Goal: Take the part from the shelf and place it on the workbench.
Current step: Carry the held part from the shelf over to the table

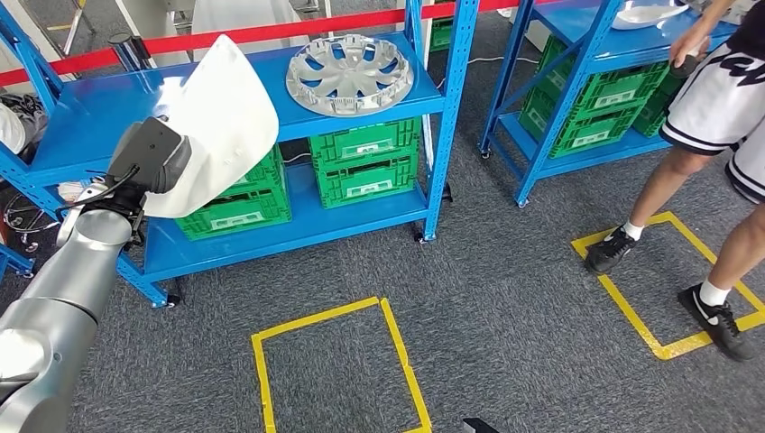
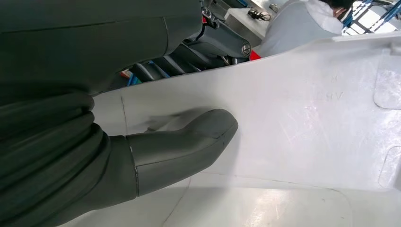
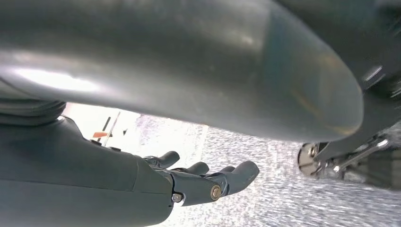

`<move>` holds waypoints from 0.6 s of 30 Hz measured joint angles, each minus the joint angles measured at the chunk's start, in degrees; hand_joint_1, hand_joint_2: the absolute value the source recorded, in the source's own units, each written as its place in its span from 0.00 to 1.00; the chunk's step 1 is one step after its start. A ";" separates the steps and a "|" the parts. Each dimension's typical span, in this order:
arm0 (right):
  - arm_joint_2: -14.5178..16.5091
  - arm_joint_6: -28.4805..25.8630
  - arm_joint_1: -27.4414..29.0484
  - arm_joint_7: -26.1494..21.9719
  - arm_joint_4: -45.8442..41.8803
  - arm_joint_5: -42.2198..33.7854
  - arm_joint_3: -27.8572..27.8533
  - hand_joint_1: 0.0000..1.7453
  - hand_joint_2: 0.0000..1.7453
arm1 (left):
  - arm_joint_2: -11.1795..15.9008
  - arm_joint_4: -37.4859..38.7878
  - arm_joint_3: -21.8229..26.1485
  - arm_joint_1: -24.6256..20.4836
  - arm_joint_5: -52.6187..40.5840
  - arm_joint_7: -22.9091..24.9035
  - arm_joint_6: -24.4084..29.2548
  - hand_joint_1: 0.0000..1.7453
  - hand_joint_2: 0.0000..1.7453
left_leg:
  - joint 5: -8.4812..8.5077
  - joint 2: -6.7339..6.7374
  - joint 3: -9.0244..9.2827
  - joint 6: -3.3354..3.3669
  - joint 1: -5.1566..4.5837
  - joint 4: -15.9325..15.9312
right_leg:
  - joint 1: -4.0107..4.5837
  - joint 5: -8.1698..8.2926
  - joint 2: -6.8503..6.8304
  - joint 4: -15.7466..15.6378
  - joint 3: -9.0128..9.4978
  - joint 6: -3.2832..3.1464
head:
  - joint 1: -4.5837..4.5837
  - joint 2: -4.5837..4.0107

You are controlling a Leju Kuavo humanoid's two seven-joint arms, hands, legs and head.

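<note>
Left hand: grips the white part, thumb pressed flat on its surface.
Part: held up in front of the blue shelf, left of the silver wheel cover.
Right hand: holds nothing, fingers extended and slightly apart, above grey carpet.

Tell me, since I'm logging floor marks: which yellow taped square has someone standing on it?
The yellow taped square on the right: a person's black sneakers rest on its tape. The yellow taped square nearer the middle holds only carpet.
</note>
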 joint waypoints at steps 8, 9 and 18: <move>0.05 -0.02 -0.24 -0.08 -0.02 0.06 -0.02 0.00 0.00 | 1.86 -0.62 -0.70 0.79 0.75 -0.13 0.49 1.00 1.00 | -5.22 -0.13 -3.30 -2.73 0.47 6.55 | 0.26 0.11 -0.43 -7.10 2.05 -3.38 | -0.01 0.01; 0.05 -0.02 -0.26 -0.07 -0.02 0.11 -0.02 0.00 0.00 | 2.04 -0.65 -0.80 0.87 0.77 -0.09 0.58 1.00 1.00 | -8.13 -0.14 -4.03 -2.92 0.51 10.18 | 0.30 0.87 -0.42 -7.09 1.11 -3.52 | -0.08 0.01; 0.12 0.02 -0.30 -0.26 -0.02 0.16 -0.02 0.00 0.00 | 2.64 -1.35 -1.16 0.92 0.95 -0.10 0.81 1.00 1.00 | -9.16 -0.45 10.34 -1.53 -0.20 0.24 | 0.47 7.17 -0.45 -7.35 -5.24 -1.94 | -0.01 -0.01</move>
